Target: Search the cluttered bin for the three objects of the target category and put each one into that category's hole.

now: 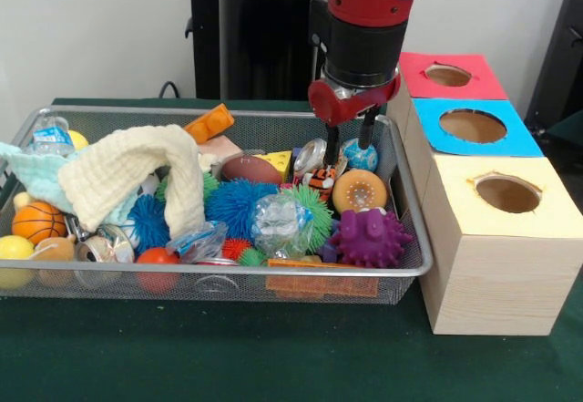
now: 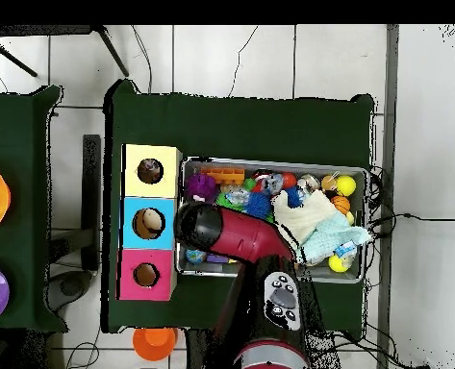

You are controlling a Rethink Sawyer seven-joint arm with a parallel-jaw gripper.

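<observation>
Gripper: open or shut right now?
Open: gripper shows two fingers apart with a gap between them, above the toys in the wire bin.

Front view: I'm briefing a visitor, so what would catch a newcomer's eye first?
The red and black robot arm reaches down into the wire mesh bin, its gripper open above a small orange striped toy. A cream knitted cloth is draped over the toys at the bin's left. Beside the bin stand wooden boxes with red, blue and yellow holed tops.

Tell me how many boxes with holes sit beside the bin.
3, in a row beside the wire bin: the yellow box nearest the camera, the blue box in the middle, the red box farthest.
</observation>
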